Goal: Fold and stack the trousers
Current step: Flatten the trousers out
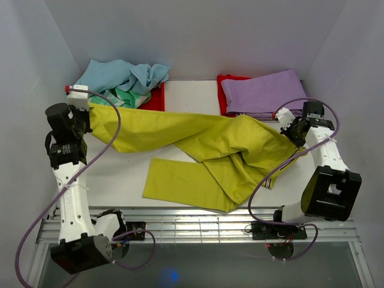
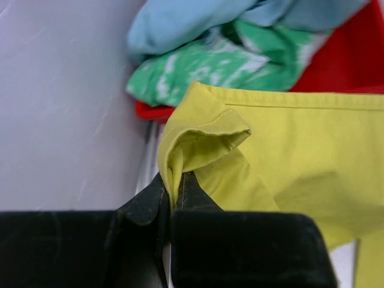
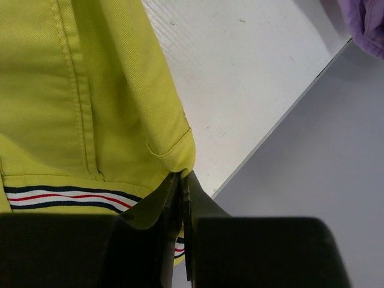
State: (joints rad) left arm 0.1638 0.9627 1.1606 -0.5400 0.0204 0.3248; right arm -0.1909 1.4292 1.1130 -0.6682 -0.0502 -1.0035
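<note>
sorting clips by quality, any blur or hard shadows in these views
top external: even, soft light, sharp, only faint shadow under the long chartreuse-yellow cloth trousers; left wrist: black left tool close and blurred, hem crisp; right wrist: black right tool dark and soft, weave sharp

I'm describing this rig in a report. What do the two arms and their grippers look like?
The left arm and right arm are white links joined by black boxy joints, each trailed by a looping purple cable. The left gripper and right gripper have white bodies with a small red mark and matte black, wedge-shaped fingers.
</note>
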